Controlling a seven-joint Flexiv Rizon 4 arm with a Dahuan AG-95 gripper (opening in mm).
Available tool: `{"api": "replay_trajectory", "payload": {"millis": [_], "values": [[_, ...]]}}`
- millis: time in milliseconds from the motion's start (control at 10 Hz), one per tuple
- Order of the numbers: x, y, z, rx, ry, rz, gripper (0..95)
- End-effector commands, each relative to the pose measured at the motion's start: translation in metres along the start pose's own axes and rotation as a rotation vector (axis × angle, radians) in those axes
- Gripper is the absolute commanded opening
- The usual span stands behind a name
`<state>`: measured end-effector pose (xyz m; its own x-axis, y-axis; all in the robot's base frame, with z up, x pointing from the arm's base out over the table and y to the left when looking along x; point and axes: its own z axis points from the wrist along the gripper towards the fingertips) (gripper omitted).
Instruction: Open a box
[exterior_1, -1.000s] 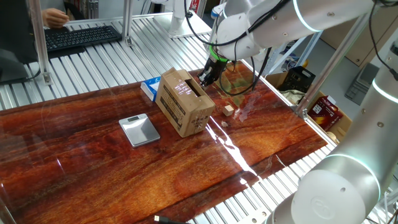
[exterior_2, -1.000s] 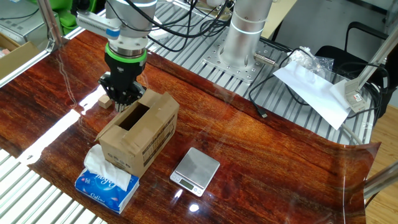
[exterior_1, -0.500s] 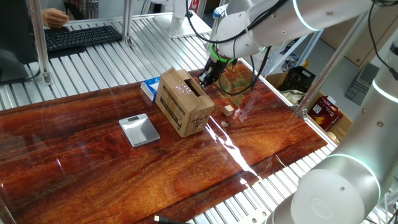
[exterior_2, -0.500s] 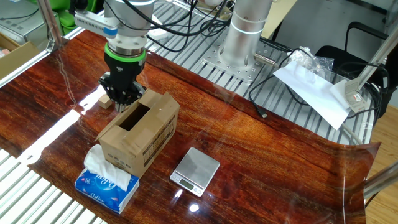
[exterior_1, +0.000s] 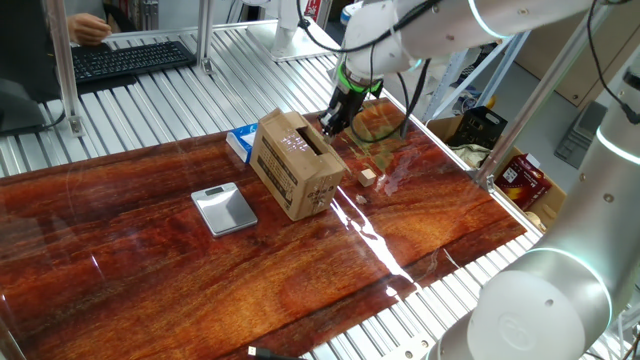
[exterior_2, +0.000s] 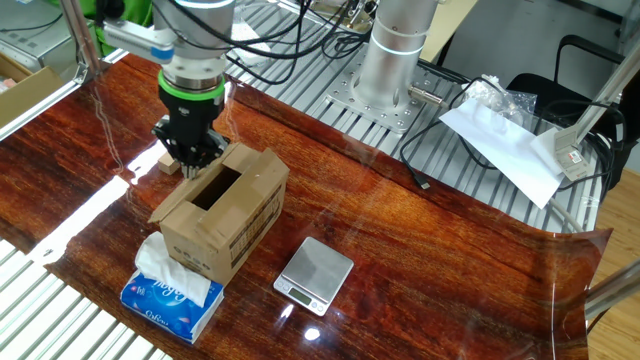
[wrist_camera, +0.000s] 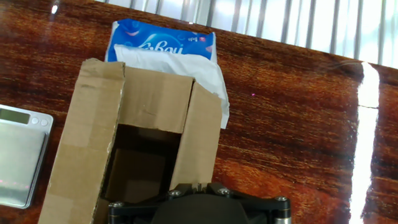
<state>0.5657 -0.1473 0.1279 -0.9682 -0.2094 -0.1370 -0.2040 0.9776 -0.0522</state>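
Note:
The brown cardboard box (exterior_1: 295, 165) stands on the wooden table, its top open in a dark slot between the long flaps. It also shows in the other fixed view (exterior_2: 225, 215) and in the hand view (wrist_camera: 149, 112). My gripper (exterior_1: 327, 127) hangs at the box's long side, by the long flap. In the hand view only the fingertips' base shows at the bottom edge (wrist_camera: 194, 185), drawn together. I see nothing clearly held between them.
A blue-and-white tissue packet (exterior_2: 170, 290) lies against one end of the box. A silver scale (exterior_2: 313, 270) lies beside the box. A small wooden block (exterior_1: 368, 177) sits near the gripper. A keyboard (exterior_1: 130, 55) and the arm's base (exterior_2: 385, 70) are at the table's edges.
My gripper has stayed by the box's long side. The box has stayed in place.

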Motion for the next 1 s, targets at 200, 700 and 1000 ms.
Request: {"api": "replay_trajectory", "payload": {"millis": [200,700,1000], "values": [[0.0,0.0,-0.008,-0.058,0.044,0.043,0.0],[0.001,-0.001,-0.022,-0.076,0.076,0.059,0.0],[0.002,0.002,-0.026,-0.087,0.088,0.085,0.0]]}}
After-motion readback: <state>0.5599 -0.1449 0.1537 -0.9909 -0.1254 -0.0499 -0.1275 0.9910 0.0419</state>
